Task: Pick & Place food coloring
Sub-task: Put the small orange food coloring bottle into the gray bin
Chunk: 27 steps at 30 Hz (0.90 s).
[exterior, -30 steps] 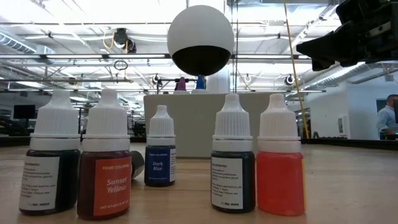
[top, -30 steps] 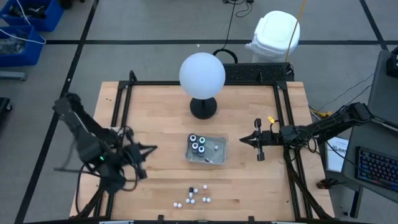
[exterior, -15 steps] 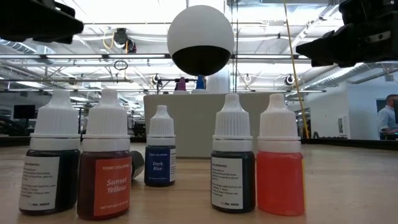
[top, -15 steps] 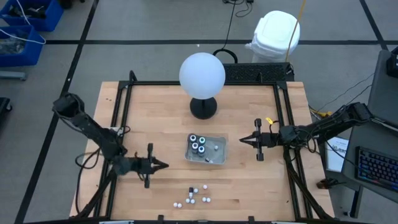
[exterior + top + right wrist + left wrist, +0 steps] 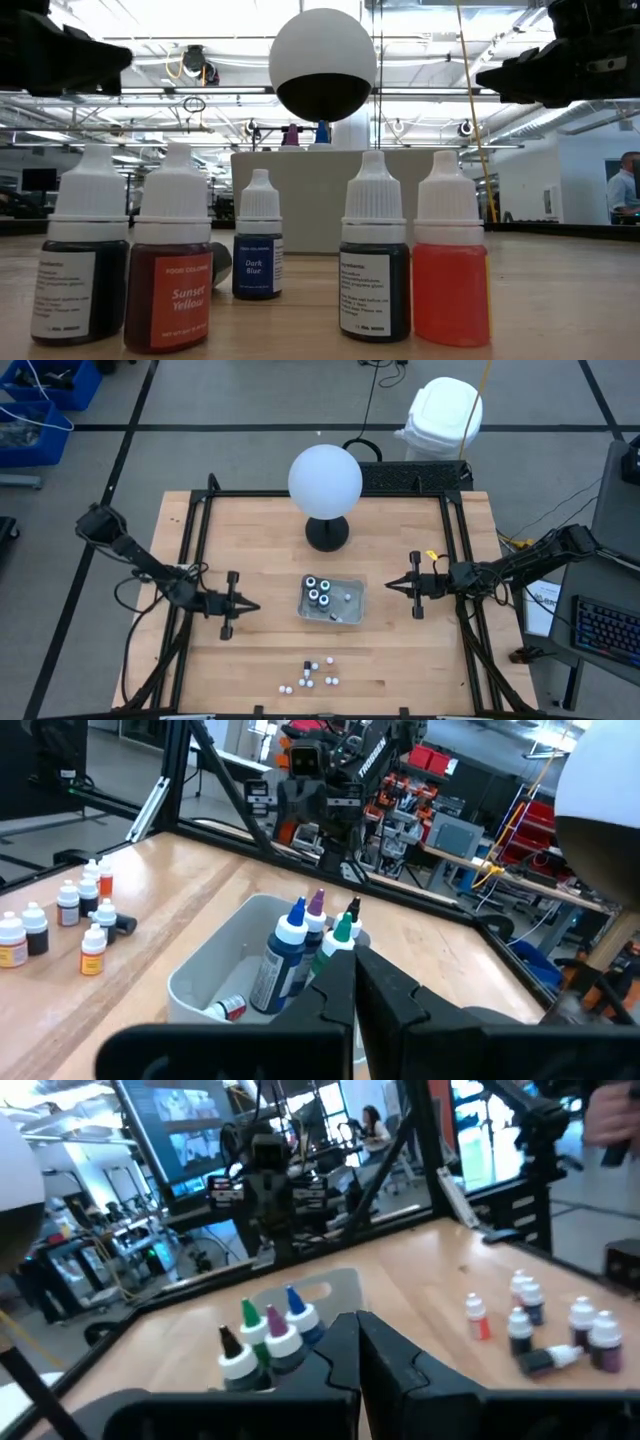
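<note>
Small food coloring bottles (image 5: 312, 673) stand loose near the front edge of a pale wooden table (image 5: 260, 530), while four larger ones (image 5: 317, 592) sit in a clear tray (image 5: 349, 605) mid-table. Light, hard and easily toppled, the bottles look best pinched across the body below the white cap. The left gripper (image 5: 252, 606) and right gripper (image 5: 392, 587) hover either side of the tray, both closed and empty. A white globe lamp (image 5: 325, 480) stands behind; a busy workshop lies beyond.
</note>
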Available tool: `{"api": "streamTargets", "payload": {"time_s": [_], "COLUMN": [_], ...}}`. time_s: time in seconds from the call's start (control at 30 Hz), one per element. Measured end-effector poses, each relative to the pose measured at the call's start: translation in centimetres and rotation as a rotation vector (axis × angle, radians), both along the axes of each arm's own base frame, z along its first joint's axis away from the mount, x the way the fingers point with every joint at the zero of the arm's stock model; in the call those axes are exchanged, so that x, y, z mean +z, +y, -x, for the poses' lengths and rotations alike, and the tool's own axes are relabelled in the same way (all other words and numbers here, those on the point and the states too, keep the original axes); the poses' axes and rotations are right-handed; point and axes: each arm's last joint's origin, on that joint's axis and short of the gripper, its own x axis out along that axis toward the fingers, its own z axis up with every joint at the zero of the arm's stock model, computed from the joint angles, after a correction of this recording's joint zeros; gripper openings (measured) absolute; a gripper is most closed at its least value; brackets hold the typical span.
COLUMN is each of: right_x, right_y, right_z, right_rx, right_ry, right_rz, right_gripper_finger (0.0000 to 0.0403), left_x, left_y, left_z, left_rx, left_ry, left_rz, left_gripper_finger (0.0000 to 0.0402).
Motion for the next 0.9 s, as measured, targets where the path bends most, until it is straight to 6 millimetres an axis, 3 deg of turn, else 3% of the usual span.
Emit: {"api": "streamTargets", "payload": {"time_s": [0.4,0.67,0.9], "right_x": [0.2,0.2,0.2], "right_y": [0.0,0.0,0.0], "right_z": [0.0,0.0,0.0], "right_rx": [-0.001,0.0,0.0], "right_ry": [-0.018,-0.02,-0.021], "right_rz": [-0.021,-0.022,-0.022], "right_gripper_finger": [0.0,0.0,0.0], "left_x": [1.2,0.9,0.2], "left_y": [1.7,4.5,5.6], "left_z": [0.4,0.5,0.4], "left_rx": [0.019,-0.085,-0.168], "left_ry": [-0.026,0.073,0.123], "left_rz": [-0.101,0.02,0.061], "left_gripper_finger": [0.0002,0.0001,0.0001]}}
